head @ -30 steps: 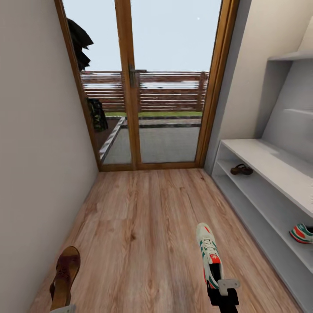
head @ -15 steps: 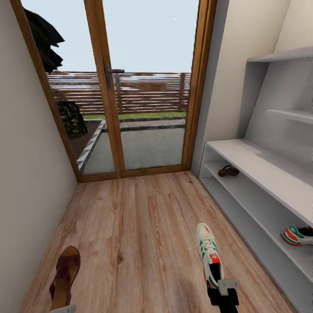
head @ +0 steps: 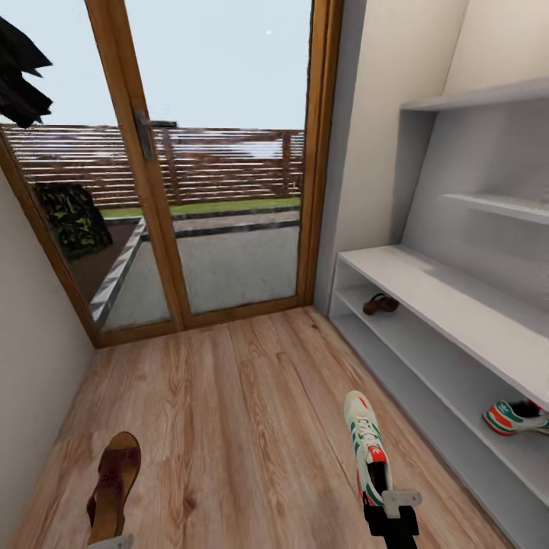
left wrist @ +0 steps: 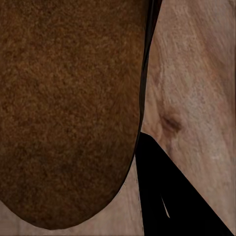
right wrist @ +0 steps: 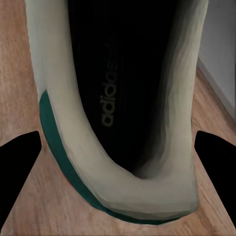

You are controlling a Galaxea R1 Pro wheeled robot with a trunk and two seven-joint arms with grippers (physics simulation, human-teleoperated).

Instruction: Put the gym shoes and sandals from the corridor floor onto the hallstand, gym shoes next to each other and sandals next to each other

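The right tool [head: 390,509] sits at the 6 o'clock edge of the head view, clamped on the heel of a cream sneaker [head: 367,444] with green stripes, whose toe points toward 12 o'clock over the wood floor [head: 244,412]. In the right wrist view the sneaker's dark opening [right wrist: 123,83] lies between the two black fingers [right wrist: 17,162], which stand at either side of the heel.

At 7 o'clock in the head view, a brown sandal [head: 113,488] is carried above the floor, toe up toward 12 o'clock. The left tool [head: 114,542] peeks in just under its heel; whether it is clamped or apart I cannot tell. In the left wrist view the sandal's brown sole [left wrist: 69,108] is close to the camera, with one black finger [left wrist: 167,196] beside it.

The grey shoe rack [head: 450,305] runs along the wall from 2 to 4 o'clock. On its shelf below the bench top, the second sandal [head: 380,303] rests at the far end, and the second sneaker [head: 515,417] lies at the near end, well apart from it.

A glass door [head: 206,152] with a wooden frame stands at 12 o'clock.
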